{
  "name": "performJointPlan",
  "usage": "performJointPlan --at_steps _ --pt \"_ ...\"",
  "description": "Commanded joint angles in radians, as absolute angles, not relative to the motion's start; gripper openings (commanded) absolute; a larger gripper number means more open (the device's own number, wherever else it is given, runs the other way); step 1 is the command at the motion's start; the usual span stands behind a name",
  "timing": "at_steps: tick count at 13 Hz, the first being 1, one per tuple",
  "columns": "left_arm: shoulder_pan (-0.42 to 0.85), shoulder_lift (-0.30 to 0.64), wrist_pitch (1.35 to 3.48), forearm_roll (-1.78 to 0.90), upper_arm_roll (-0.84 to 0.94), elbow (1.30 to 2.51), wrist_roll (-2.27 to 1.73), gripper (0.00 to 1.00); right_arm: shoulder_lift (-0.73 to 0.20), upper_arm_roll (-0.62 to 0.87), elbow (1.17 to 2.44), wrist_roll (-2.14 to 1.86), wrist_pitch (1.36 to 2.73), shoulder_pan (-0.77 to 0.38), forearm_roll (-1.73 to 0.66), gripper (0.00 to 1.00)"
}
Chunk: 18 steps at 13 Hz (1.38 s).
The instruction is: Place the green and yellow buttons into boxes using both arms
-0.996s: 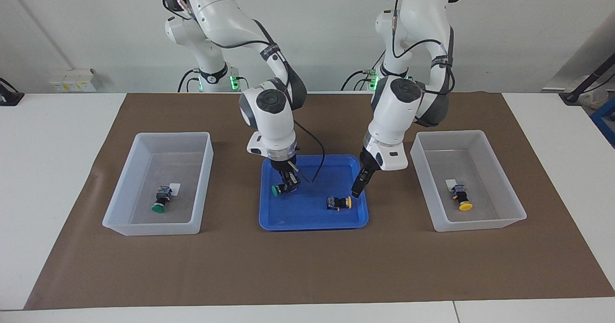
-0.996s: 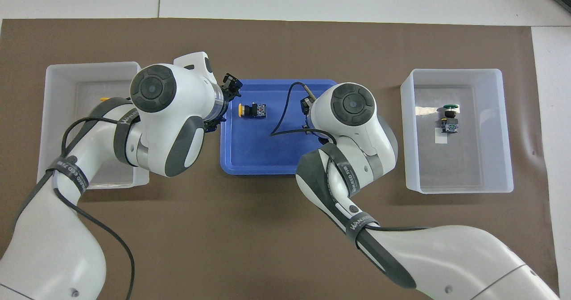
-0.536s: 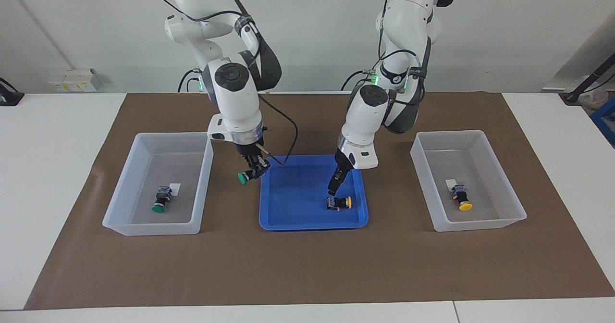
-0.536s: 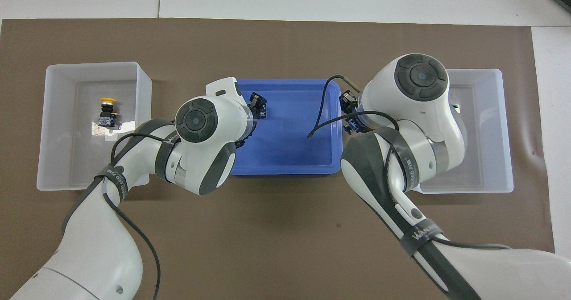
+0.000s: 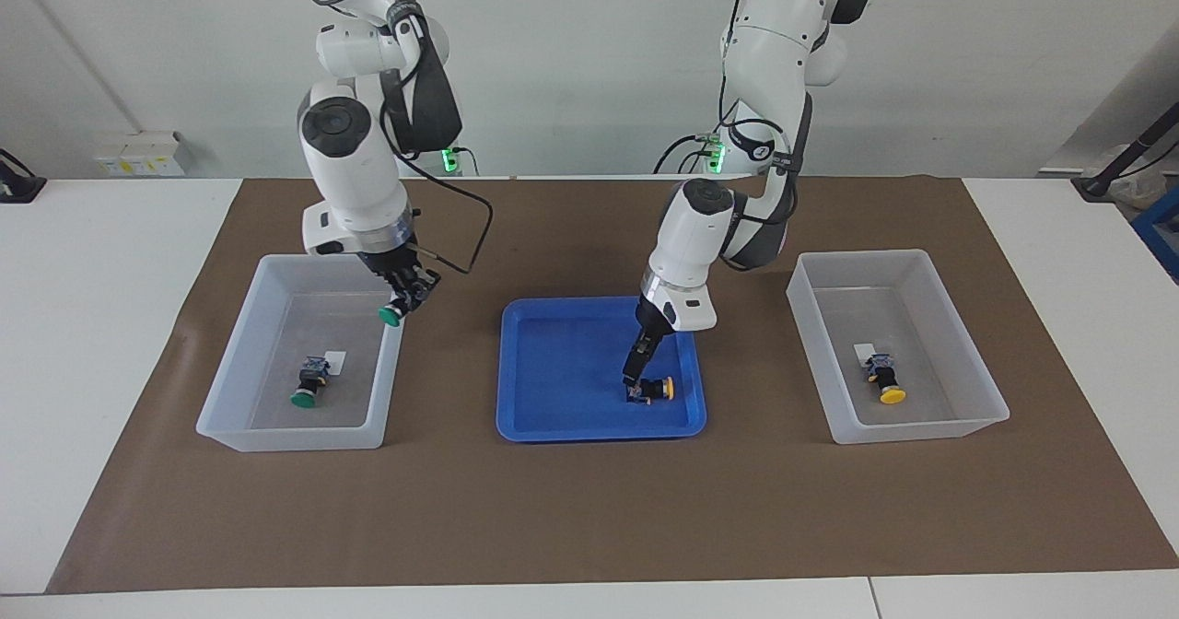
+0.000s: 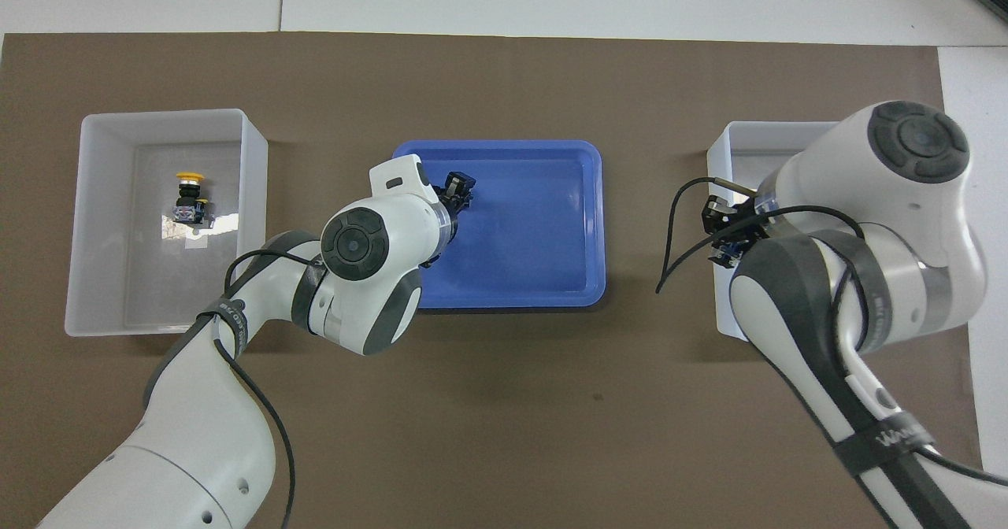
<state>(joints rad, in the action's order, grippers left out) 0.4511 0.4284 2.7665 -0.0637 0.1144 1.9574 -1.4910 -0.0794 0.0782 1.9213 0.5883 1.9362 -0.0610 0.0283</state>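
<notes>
My right gripper [image 5: 400,306] is shut on a green button [image 5: 391,316] and holds it in the air over the inner wall of the box [image 5: 241,361] at the right arm's end. A second green button [image 5: 307,385] lies in that box. My left gripper [image 5: 635,376] is open, down in the blue tray [image 5: 553,427], its tips at the terminal end of a yellow button [image 5: 657,389]. A second yellow button [image 5: 885,380] lies in the other box [image 5: 958,361]. In the overhead view the left gripper [image 6: 457,187] hides the tray's button, and the right arm covers much of its box [image 6: 736,138].
A brown mat [image 5: 589,508] covers the table's middle. The blue tray stands between the two boxes. A black cable loops from each wrist. The overhead view shows the box [image 6: 102,222] at the left arm's end with its yellow button [image 6: 188,194].
My right gripper lifted the green button out of the blue tray and carried it to the box at its end. My left gripper came down onto the yellow button in the tray.
</notes>
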Motion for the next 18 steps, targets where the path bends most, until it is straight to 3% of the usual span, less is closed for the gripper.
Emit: performJointPlan --at_steps 1,6,11,18 --pt "0.468 0.429 2.807 -0.077 0.098 1.994 -1.499 0.76 -0.052 0.086 1.962 0.312 1.944 0.024 0.032 0.0" --pt "0.451 0.431 2.812 -0.078 0.094 1.959 -1.508 0.73 -0.069 0.086 2.057 0.014 2.068 0.075 0.032 0.0" --pt "0.439 0.456 2.812 -0.078 0.091 1.902 -1.535 0.79 -0.147 0.087 2.068 -0.112 2.17 0.12 0.032 0.0" --pt "0.43 0.457 2.881 -0.077 0.089 1.957 -1.552 0.79 -0.207 0.087 2.094 -0.149 2.255 0.112 0.034 0.01"
